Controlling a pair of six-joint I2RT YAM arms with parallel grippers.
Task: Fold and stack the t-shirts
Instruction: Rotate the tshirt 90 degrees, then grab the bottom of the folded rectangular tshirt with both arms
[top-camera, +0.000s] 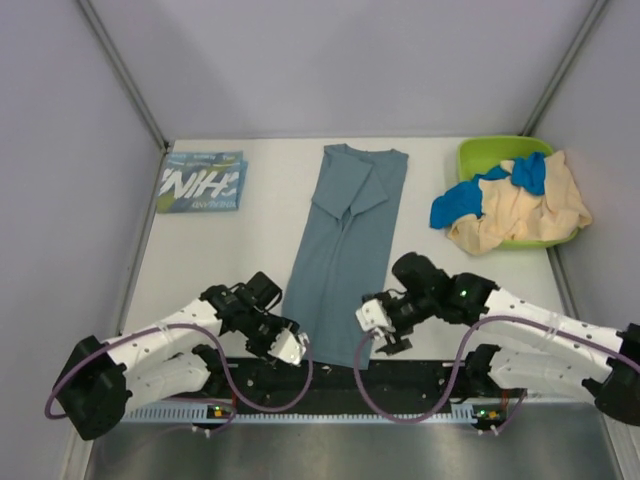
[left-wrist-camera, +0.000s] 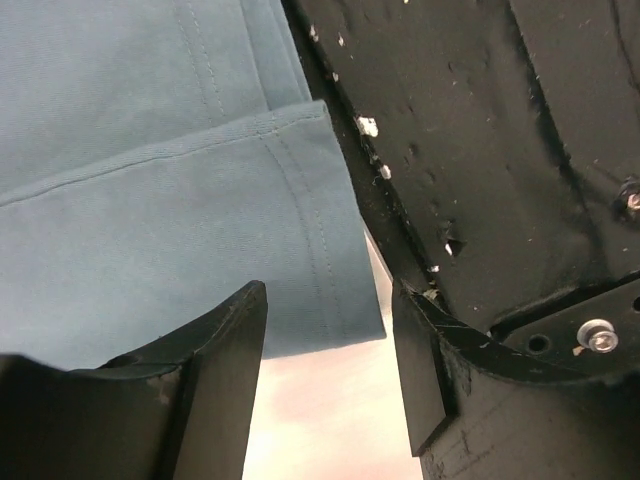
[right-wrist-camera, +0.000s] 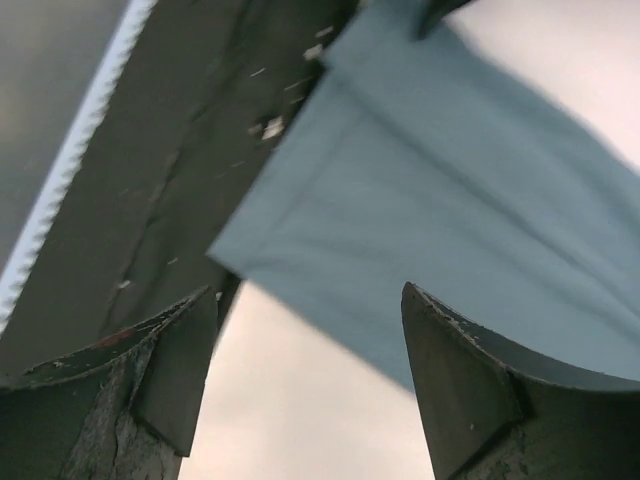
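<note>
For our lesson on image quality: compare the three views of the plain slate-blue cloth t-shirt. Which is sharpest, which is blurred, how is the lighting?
Left wrist view: the plain slate-blue cloth t-shirt is crisp, hem stitching readable. Right wrist view: its hem is soft and smeared, no stitching legible. Top external view: in focus throughout, light even, shadows faint.

Can't read the small print on the teal shirt (top-camera: 200, 182) from up top — too tiny. Most of the tub (top-camera: 487, 152) is buried under the beige shirt (top-camera: 520, 212). My right wrist view is blurred — the slate shirt (right-wrist-camera: 430, 220) runs off frame.
</note>
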